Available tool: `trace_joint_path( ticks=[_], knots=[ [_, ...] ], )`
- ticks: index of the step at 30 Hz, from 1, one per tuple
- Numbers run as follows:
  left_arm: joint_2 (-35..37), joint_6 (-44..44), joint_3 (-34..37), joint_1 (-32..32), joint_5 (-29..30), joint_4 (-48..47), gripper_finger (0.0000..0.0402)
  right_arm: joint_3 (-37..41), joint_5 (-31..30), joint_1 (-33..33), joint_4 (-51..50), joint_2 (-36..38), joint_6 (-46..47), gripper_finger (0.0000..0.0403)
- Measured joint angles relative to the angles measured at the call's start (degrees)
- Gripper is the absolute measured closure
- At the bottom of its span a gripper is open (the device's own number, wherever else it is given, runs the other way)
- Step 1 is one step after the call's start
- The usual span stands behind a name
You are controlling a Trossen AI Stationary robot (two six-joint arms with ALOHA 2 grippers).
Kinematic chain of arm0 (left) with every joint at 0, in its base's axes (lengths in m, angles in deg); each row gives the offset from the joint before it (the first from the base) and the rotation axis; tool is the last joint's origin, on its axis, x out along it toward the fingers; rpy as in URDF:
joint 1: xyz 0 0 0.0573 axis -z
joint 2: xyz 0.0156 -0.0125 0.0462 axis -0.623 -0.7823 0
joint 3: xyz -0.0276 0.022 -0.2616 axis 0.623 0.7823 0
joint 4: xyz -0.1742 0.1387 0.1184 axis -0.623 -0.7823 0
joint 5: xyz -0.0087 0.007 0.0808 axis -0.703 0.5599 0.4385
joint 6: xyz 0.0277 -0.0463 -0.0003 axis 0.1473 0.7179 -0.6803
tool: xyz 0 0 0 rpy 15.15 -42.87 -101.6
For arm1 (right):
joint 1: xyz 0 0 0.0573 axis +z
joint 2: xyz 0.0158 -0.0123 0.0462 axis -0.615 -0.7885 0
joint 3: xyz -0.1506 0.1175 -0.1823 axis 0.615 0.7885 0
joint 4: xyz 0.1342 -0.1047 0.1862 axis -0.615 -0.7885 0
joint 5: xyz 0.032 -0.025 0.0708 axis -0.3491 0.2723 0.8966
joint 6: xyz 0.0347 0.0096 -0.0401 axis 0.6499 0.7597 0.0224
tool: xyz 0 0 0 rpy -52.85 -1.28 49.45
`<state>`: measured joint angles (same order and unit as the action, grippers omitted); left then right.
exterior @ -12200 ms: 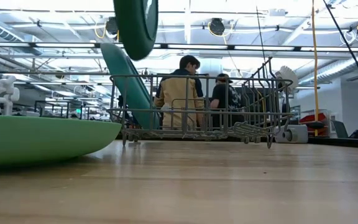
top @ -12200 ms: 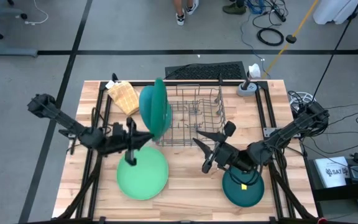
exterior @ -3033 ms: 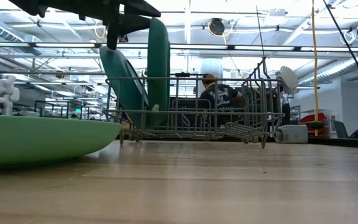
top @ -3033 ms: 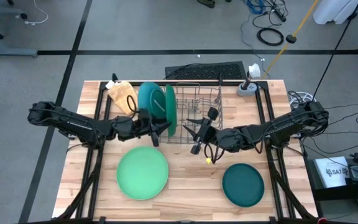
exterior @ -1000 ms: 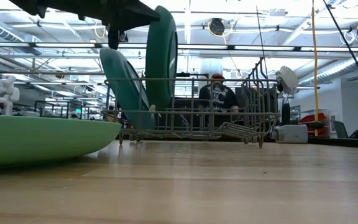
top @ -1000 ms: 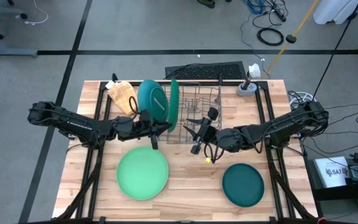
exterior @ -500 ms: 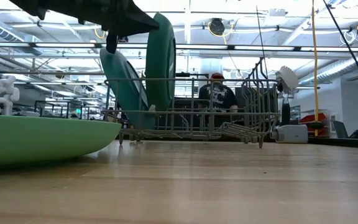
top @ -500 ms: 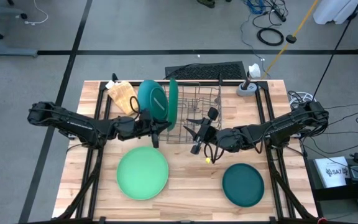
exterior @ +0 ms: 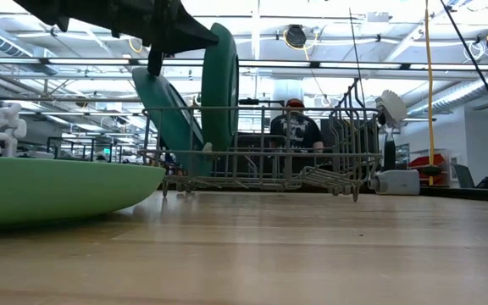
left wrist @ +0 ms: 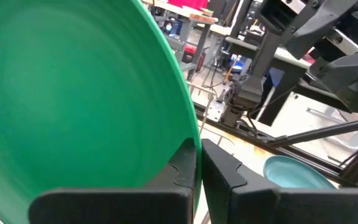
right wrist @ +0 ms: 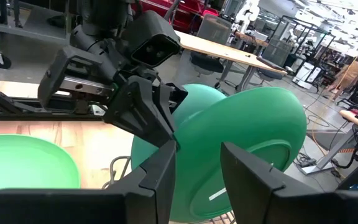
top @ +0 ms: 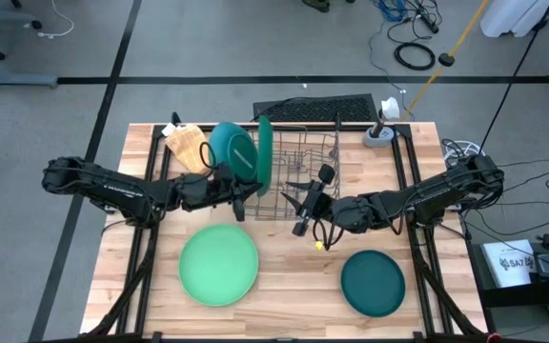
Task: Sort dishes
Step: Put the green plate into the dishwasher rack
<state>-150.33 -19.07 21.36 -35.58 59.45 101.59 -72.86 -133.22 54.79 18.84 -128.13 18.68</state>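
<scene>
Plates sit in different spots. The left pincer pinches the rim of a green plate that stands on edge in the wire rack. A teal plate leans in the rack just beside it. The right pincer is spread and holds nothing, near the rack's front. A light green plate and a dark green plate lie flat on the wooden surface.
</scene>
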Motion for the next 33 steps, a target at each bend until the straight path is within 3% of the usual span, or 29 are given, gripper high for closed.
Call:
trace_joint_path(
  ticks=[5, 23, 33],
  knots=[
    [0.00, 1.47, 0.02, -0.72, -2.34, 0.73, 0.0384, 0.00, -0.01, -0.15, 0.00, 0.00, 0.00, 0.0284],
    [0.00, 2.77, 0.33, -0.74, -2.13, 4.87, 0.0385, 0.00, 0.01, -0.17, -0.02, 0.00, 0.00, 0.0284],
    [0.00, 4.59, 6.23, -0.72, -2.31, 16.31, 0.0391, 0.00, 0.01, -0.17, -0.04, 0.00, 0.00, 0.0284]
  ],
)
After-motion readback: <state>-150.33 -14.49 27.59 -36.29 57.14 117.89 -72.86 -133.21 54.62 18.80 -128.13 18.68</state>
